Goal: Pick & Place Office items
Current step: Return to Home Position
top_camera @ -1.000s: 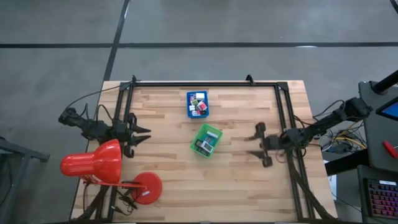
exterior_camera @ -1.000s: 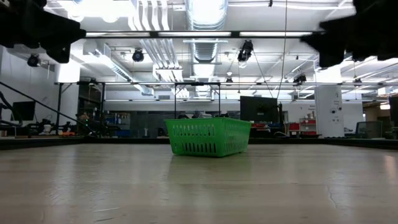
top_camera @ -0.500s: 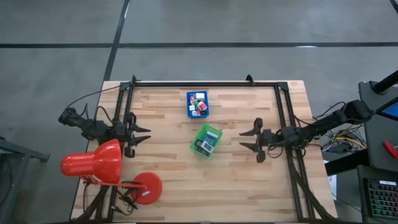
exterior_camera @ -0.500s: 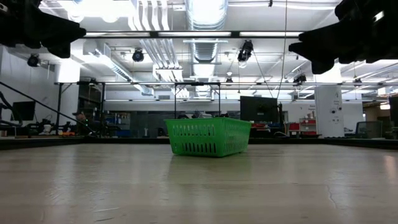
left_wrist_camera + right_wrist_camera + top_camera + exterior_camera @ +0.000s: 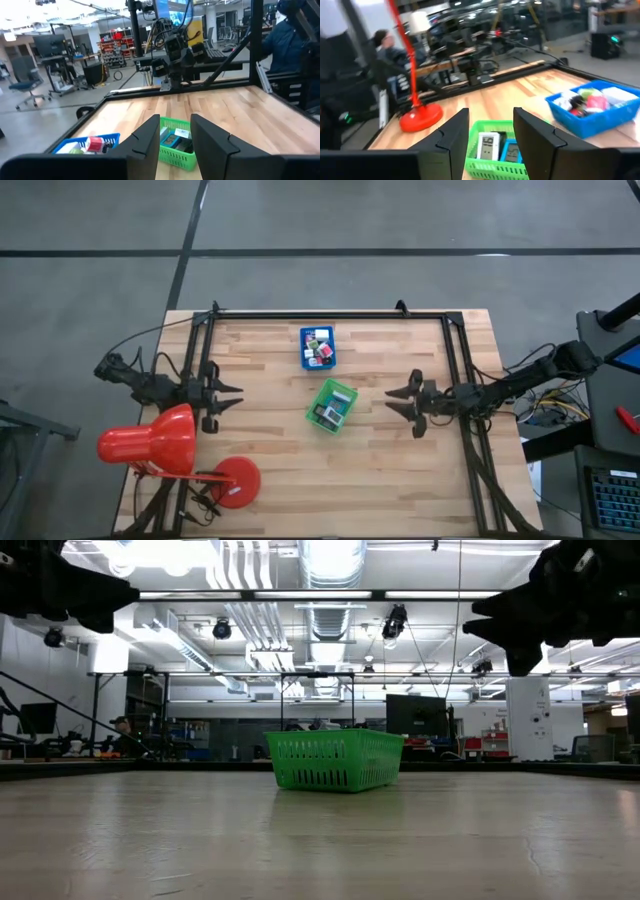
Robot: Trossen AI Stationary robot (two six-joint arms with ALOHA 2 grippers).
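Hovering open-fingered, empty: left gripper (image 5: 232, 397), right gripper (image 5: 393, 401). Wrist views show clocks (image 5: 486, 145) inside green bin (image 5: 492, 167); low view hides them.

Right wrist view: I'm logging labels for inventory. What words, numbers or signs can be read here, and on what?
Nothing reads clearly.
Dark digits on the white clock in the green bin: too blurred to read.
Any labels on the items in the blue bin: too blurred to read.

The left arm (image 5: 150, 385) and right arm (image 5: 505, 388) are matte black, slender and jointed, with thin black cables (image 5: 148, 334); the jaws are dark angular wedges.
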